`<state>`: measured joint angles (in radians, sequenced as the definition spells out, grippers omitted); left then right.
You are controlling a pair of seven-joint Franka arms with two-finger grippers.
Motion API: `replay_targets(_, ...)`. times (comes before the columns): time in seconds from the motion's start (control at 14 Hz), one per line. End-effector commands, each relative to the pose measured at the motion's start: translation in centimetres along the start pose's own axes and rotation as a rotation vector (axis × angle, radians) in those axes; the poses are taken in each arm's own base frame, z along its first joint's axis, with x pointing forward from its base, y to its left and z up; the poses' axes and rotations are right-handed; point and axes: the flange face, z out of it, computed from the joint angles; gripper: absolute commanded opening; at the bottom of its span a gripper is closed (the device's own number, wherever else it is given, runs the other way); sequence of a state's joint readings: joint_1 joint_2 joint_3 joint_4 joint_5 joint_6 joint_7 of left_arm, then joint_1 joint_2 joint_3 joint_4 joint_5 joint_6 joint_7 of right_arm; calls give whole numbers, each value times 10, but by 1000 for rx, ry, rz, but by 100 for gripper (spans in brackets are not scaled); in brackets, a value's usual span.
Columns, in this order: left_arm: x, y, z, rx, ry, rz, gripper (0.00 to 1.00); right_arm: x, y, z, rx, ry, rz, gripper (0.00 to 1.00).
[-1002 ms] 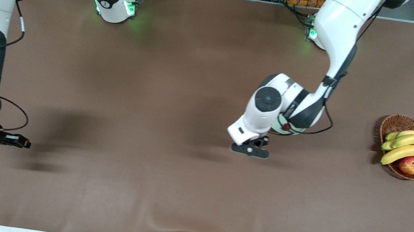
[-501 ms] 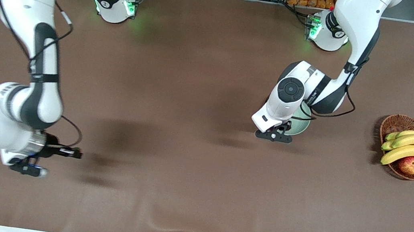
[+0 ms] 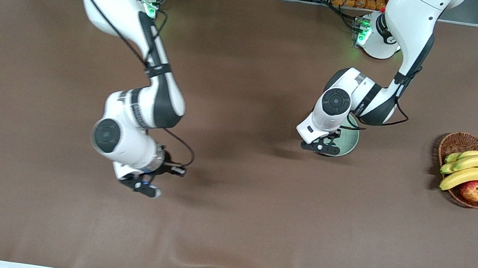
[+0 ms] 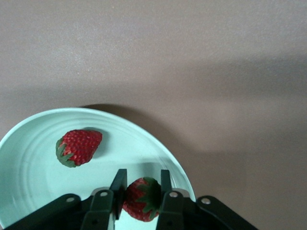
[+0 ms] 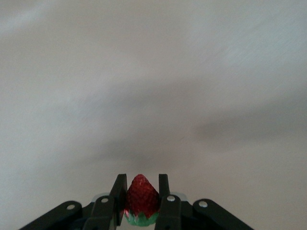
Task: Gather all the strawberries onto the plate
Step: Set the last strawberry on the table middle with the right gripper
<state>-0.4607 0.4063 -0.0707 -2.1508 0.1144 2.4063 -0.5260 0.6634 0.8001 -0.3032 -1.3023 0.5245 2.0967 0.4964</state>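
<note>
Since a second ago, both my arms have swung in: my right arm from the right arm's end of the brown cloth-covered table (image 3: 226,225) toward its middle, my left arm to the round, shallow, pale mint-green plate (image 3: 350,142).

My left gripper (image 3: 322,148) hangs over the plate's rim, its fingers around a small red strawberry with a green cap (image 4: 141,199); whether they have begun to let go I cannot tell. A second strawberry (image 4: 79,146) lies in the plate.

My right gripper (image 3: 141,185) is over bare cloth, well apart from the plate, clenched on the third strawberry (image 5: 141,196).

I judge the berries light, soft and easily bruised, best pinched gently across their sides.

A brown wicker basket of bananas and a red-yellow apple (image 3: 470,169) sits beside the plate toward the left arm's end. Only my left arm over the plate stands in the right's way.
</note>
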Motion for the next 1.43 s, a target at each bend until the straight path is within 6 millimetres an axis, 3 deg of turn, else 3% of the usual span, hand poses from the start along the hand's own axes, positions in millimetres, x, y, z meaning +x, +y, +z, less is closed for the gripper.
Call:
replay_targets(0.0, -6, -6, -12, 4, 21, 6, 100, -36, -32, 27, -33, 11, 52, 13)
replay_targets(0.14, -3, -6, -25, -2, 38, 4, 100, -63, -57, 52, -31, 52, 96, 13)
replay_targets(0.29, 0, -12, -50, -2, 56, 13, 100, -75, -66, 77, -38, 84, 144, 13)
replay_targets(0.43, 21, -29, -84, -17, 93, -15, 100, -96, -78, 105, -53, 104, 119, 15)
replay_targets(0.57, 40, -31, -115, -15, 97, -34, 100, -100, -79, 120, -57, 133, 143, 25)
replay_targets(0.64, 49, -30, -130, -19, 108, -41, 100, -101, -79, 121, -61, 132, 139, 54)
replay_targets(0.72, 58, -29, -142, -30, 130, -48, 100, -100, -79, 119, -64, 140, 132, 100)
replay_targets(0.86, 74, -23, -159, -50, 168, -51, 100, -92, -79, 104, -58, 149, 127, 100)
replay_targets(1.15, 107, 0, -155, -75, 190, -41, 100, -46, -48, 33, -69, 117, 118, 100)
replay_targets(1.36, 114, 51, -130, -108, 169, -12, 100, -9, -3, -33, -98, 57, 97, 100)
